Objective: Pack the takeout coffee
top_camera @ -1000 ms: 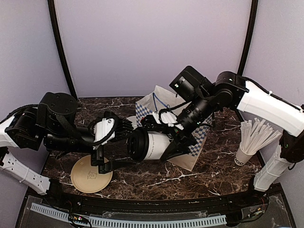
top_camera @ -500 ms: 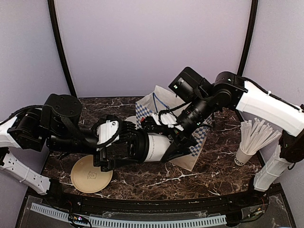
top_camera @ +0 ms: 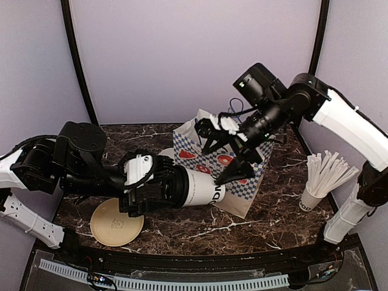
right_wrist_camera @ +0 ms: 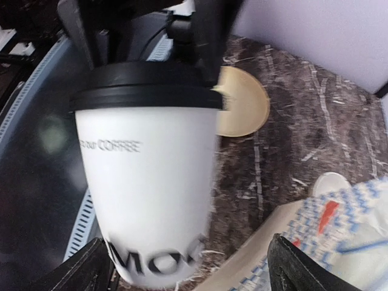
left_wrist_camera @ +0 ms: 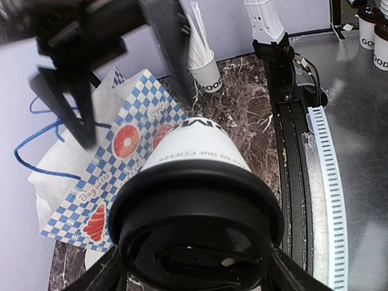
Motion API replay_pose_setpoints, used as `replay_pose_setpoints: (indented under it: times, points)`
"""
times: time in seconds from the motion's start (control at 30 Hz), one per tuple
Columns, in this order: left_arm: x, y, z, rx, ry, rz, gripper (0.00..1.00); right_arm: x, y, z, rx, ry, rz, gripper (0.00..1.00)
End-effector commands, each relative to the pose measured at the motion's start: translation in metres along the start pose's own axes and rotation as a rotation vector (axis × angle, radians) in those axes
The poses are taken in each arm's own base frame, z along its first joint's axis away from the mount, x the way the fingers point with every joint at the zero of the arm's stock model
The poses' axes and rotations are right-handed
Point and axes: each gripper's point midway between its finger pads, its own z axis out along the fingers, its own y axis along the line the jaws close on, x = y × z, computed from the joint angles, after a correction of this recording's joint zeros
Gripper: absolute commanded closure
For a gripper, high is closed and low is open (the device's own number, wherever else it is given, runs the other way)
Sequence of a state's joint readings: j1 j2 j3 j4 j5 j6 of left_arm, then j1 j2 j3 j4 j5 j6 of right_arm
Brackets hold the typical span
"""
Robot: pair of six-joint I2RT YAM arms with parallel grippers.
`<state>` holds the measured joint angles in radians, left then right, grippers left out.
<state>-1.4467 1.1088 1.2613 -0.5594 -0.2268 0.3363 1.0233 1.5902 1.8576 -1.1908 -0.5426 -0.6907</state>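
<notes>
Lidded coffee cup (top_camera: 203,189) lies sideways in mid-air at frame centre, base toward checkered paper bag (top_camera: 247,185); likely lined up for loading. Left gripper (top_camera: 170,189) clamps lid end, sole support. Right gripper (top_camera: 215,156) hangs over bag, jaws spread wide, empty.

One white paper cup with a black plastic lid (top_camera: 197,189) is at the middle of the scene. One second white paper cup (top_camera: 310,200) stands at the right, stuffed with long white sticks (top_camera: 330,167) too bunched to count. There is one blue-and-white chequered paper bag (top_camera: 197,156) with red doughnut prints, one round tan disc (top_camera: 112,225) at the near left, and one low white bowl (top_camera: 167,153), only its edge showing left of the bag. Two robot arms carry one gripper each: the left gripper (top_camera: 165,187) and the right gripper (top_camera: 219,159). The left wrist view adds two further white printed cups (left_wrist_camera: 382,51) beyond the table, both partly cut off.
</notes>
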Motion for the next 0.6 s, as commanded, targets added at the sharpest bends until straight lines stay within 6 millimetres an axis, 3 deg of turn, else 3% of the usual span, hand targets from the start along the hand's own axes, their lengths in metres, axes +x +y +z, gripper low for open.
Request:
replay_pose_setpoints:
  times: [0.0, 0.13, 0.2, 0.27, 0.37, 0.57]
  points:
    - [-0.005, 0.01, -0.015, -0.032, 0.012, -0.01, 0.28, -0.019, -0.041, -0.093, 0.264, -0.146, 0.002, 0.09]
    - [-0.013, 0.02, -0.023, -0.068, 0.003, -0.013, 0.29, 0.011, -0.124, -0.158, 0.642, -0.196, 0.21, 0.09]
    - [-0.014, 0.026, -0.025, -0.088, 0.015, -0.016, 0.29, 0.036, -0.152, -0.171, 0.737, -0.168, 0.302, 0.09]
    - [-0.018, 0.031, -0.025, -0.102, 0.03, -0.019, 0.3, 0.061, -0.17, -0.168, 0.761, -0.125, 0.383, 0.09]
    - [-0.029, 0.038, -0.031, -0.116, 0.02, -0.02, 0.3, 0.088, -0.182, -0.149, 0.733, -0.078, 0.447, 0.09]
    - [-0.051, 0.055, -0.047, -0.168, -0.029, -0.013, 0.31, 0.111, -0.194, -0.116, 0.643, -0.041, 0.503, 0.12]
